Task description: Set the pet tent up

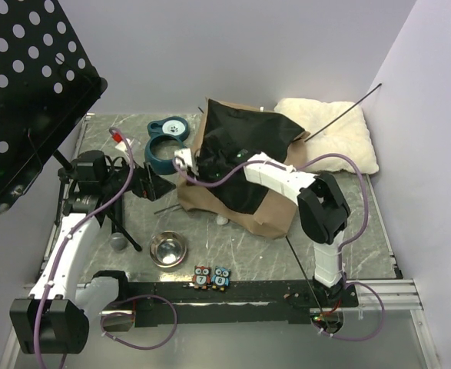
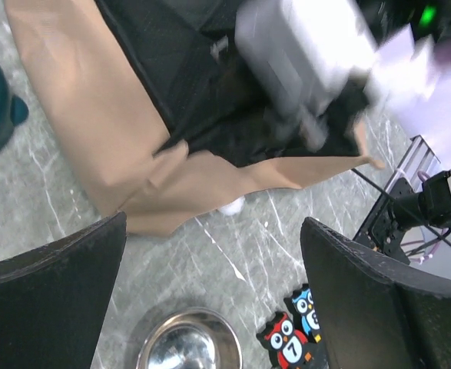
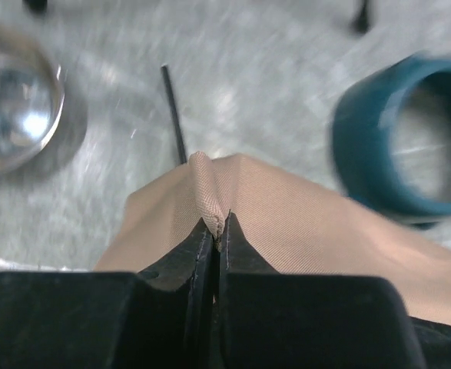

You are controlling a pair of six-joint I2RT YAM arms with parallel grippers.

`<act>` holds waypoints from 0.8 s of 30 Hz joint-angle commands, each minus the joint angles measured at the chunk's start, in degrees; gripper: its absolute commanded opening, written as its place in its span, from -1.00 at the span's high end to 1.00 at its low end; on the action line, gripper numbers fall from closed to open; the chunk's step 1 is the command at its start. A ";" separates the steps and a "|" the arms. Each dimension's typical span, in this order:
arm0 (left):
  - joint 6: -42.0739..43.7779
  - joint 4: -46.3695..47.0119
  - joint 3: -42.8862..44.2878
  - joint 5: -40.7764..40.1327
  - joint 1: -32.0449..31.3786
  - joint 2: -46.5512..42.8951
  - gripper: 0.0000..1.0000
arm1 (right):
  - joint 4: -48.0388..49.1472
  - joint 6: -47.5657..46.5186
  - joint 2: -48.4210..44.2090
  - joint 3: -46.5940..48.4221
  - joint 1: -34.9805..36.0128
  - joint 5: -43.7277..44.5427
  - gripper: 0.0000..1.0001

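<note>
The pet tent (image 1: 275,219) lies collapsed in the middle of the table, tan fabric crumpled around a black panel (image 1: 240,146). My right gripper (image 1: 185,163) is at its left edge. In the right wrist view the right gripper (image 3: 216,227) is shut on a raised fold of the tan fabric (image 3: 286,223). A thin black pole (image 3: 173,115) lies on the table just beyond the fold. My left gripper (image 2: 213,231) hangs open above bare table, short of the tent's near edge (image 2: 94,131) and a white pom-pom (image 2: 231,206). Another pole (image 1: 340,115) slants over the cushion.
A blue bowl stand (image 1: 167,146) sits left of the tent, and a white fluffy cushion (image 1: 329,131) lies at the back right. A metal bowl (image 1: 169,250) and two owl number pieces (image 1: 211,277) lie near the front. A black perforated stand (image 1: 25,84) overhangs the left side.
</note>
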 commanded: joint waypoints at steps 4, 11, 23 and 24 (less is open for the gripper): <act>-1.50 9.06 6.42 3.01 0.20 -2.95 -0.99 | -2.03 8.28 -9.54 10.86 -5.08 -5.50 1.00; -8.08 18.01 23.64 2.58 0.20 -2.16 -0.99 | -7.05 9.86 -15.43 16.32 -10.88 -7.61 1.00; -20.04 39.03 16.64 -3.39 0.20 -11.02 -0.99 | -4.69 18.47 -22.64 22.65 -21.16 -11.82 1.00; -20.74 39.73 15.67 -3.83 0.20 -11.64 -0.99 | -4.07 19.52 -23.26 22.65 -21.95 -12.18 1.00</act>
